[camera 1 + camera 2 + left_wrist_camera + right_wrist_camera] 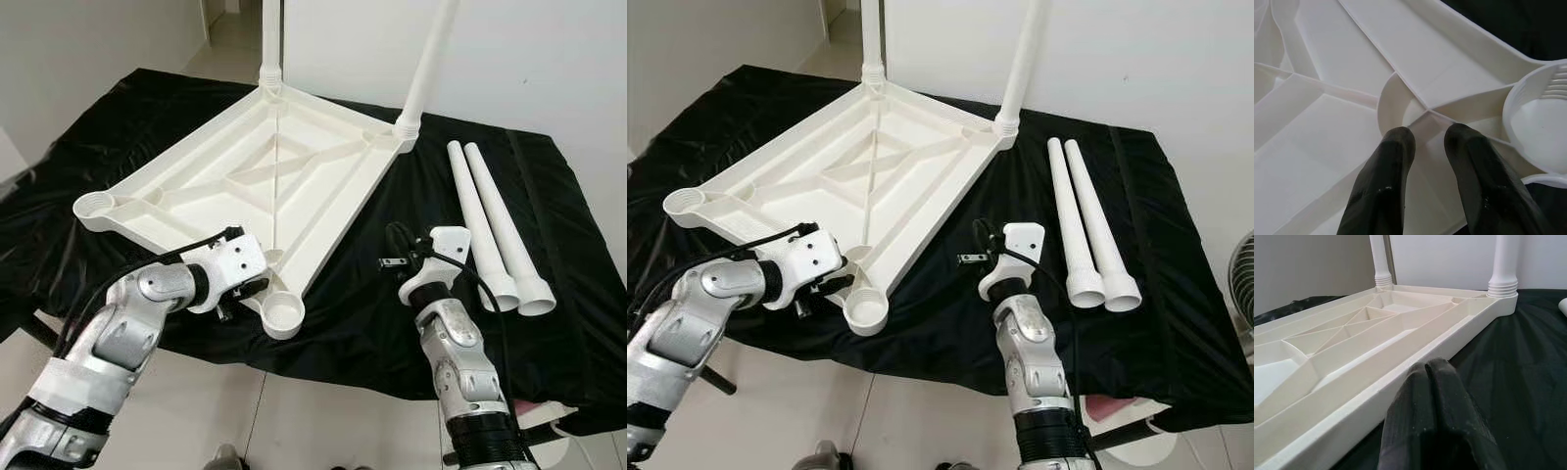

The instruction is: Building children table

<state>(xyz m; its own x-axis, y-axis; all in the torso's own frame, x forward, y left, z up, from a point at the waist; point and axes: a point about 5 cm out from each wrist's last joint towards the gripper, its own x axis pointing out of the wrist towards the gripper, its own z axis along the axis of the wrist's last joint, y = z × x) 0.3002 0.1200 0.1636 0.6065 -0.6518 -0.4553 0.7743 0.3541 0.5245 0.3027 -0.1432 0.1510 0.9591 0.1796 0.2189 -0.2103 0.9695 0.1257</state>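
Note:
The white plastic tabletop lies upside down on a black cloth. Two white legs stand screwed into its far corners. Two loose legs lie side by side to its right. The near corner socket and the left corner socket are empty. My left gripper hovers open over the ribs just beside the near socket, holding nothing. My right gripper is shut and empty, low over the cloth, close to the tabletop's right edge.
The black cloth covers the whole work surface and drapes over its front edge. White walls stand behind, and a doorway opens at the far left. Pale floor shows below the front edge.

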